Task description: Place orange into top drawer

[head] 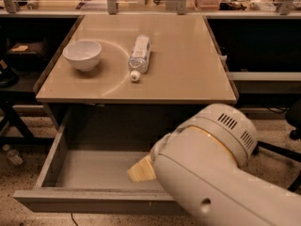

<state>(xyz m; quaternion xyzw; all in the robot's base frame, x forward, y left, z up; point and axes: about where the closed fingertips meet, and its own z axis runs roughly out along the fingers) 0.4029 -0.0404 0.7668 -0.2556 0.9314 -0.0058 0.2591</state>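
The top drawer [89, 171] is pulled open below the table, with its grey bottom showing on the left. My gripper [141, 170] reaches down into the drawer near its middle, and only its tan end shows. The big white arm housing [211, 168] covers the right half of the drawer. The orange is hidden behind the arm.
On the tan tabletop [188, 60] stand a white bowl [82, 54] at the left and a clear water bottle [140, 53] lying on its side in the middle. Dark shelving flanks the table on both sides. The drawer's front panel [80, 202] is nearest the camera.
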